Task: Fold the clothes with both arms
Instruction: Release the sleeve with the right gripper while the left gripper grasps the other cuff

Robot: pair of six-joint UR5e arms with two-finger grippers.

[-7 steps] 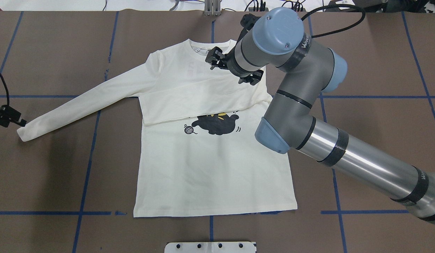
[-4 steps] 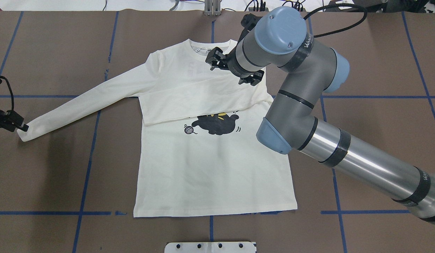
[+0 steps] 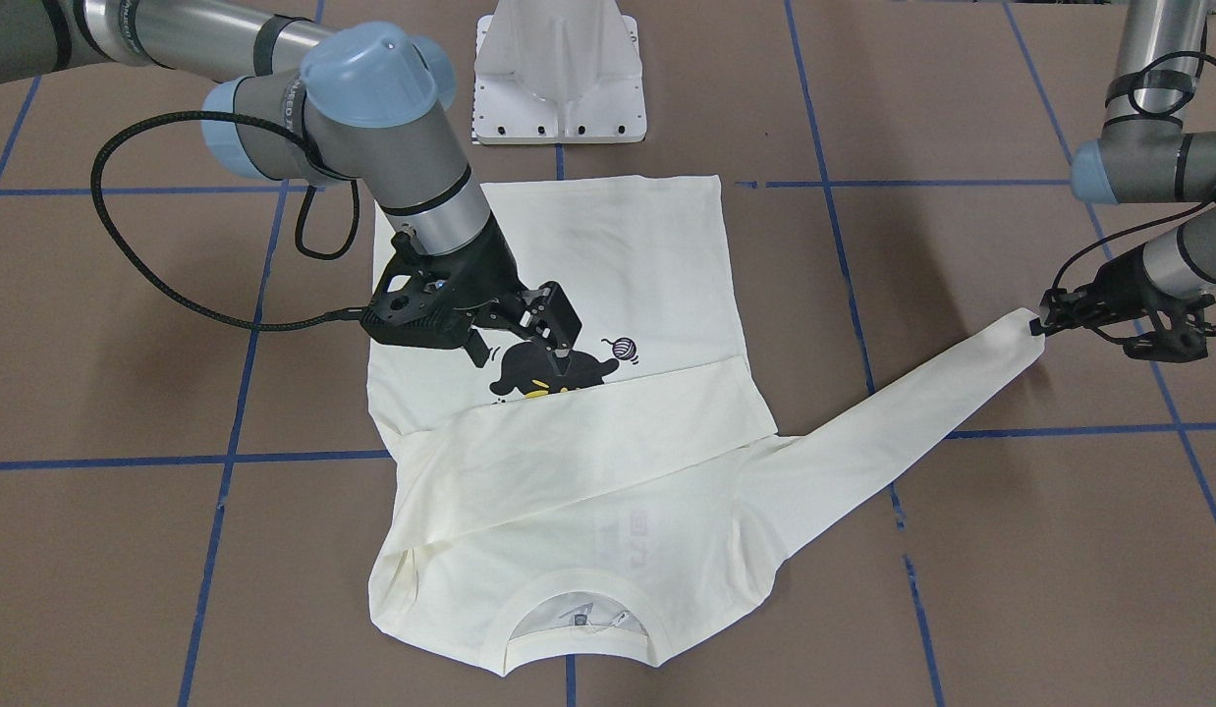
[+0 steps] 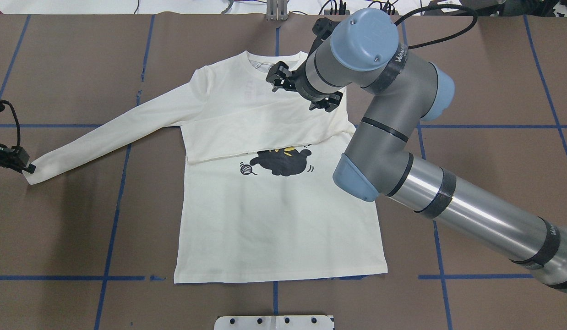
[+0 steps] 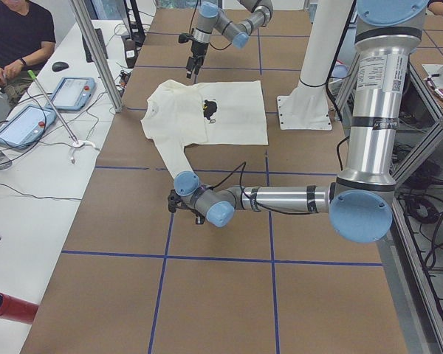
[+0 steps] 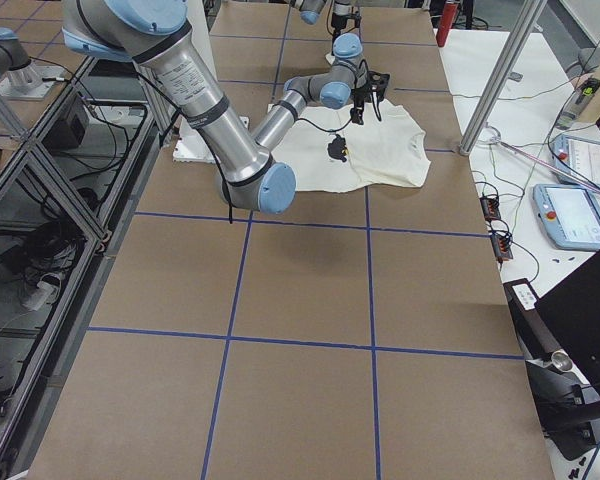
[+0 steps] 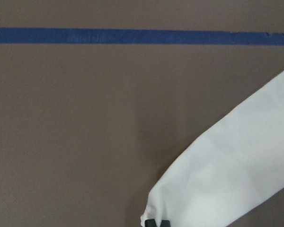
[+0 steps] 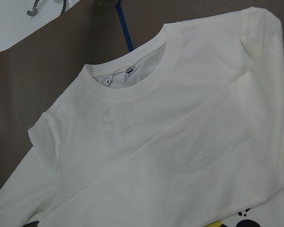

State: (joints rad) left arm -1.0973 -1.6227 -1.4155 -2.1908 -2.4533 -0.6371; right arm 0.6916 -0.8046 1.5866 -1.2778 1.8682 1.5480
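Cream-white cotton: one long-sleeved T-shirt [image 4: 274, 220] lies flat on the brown table [image 4: 494, 183], with its collar [image 8: 132, 80] on the side far from the robot. Its hem runs along a blue tape line [image 4: 59, 277].

One black cat print [image 4: 281, 162] and one yarn ball print [image 4: 247, 169] face up, just below the folded sleeve [image 4: 265, 133]. That sleeve lies slantwise across the chest. The other sleeve [image 4: 109, 137] stretches out straight toward the robot's left and crosses two tape lines.

There are two arms and two grippers. The left gripper [image 4: 27, 167] sits low at the end of the outstretched sleeve. Its fingertips [image 7: 156, 223] are close together at the cuff [image 7: 180, 208]. Whether cloth is pinched between them cannot be told.

The right arm [image 4: 448, 206] reaches over the shirt's right side. The right gripper [image 3: 522, 358] hangs above the chest with its fingers spread and nothing between them.

Bare table surrounds the garment on all sides, widest to the robot's right and left. The one white pedestal base [image 3: 559, 79] stands just apart from the hem. In the left side view, two tablets [image 5: 26, 122] lie on one white bench [image 5: 29, 192] along the table's far side, where a person [image 5: 18, 33] sits.
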